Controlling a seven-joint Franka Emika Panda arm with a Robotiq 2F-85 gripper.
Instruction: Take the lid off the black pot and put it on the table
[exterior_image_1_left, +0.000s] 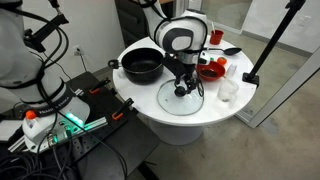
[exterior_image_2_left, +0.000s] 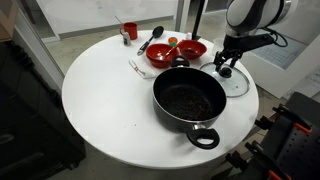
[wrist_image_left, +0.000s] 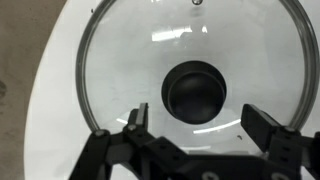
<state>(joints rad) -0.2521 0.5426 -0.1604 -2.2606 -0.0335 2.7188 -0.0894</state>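
Note:
The glass lid lies flat on the white table, next to the black pot, which stands open. In an exterior view the lid is at the table's edge beside the pot, on the table. My gripper hangs just above the lid's black knob, as the exterior view also shows. In the wrist view the gripper is open and empty. Its fingers stand apart on either side of the knob of the lid.
Two red bowls sit behind the pot, with a black ladle and a red cup further back. A small white cup stands near the lid. The lid lies close to the table edge.

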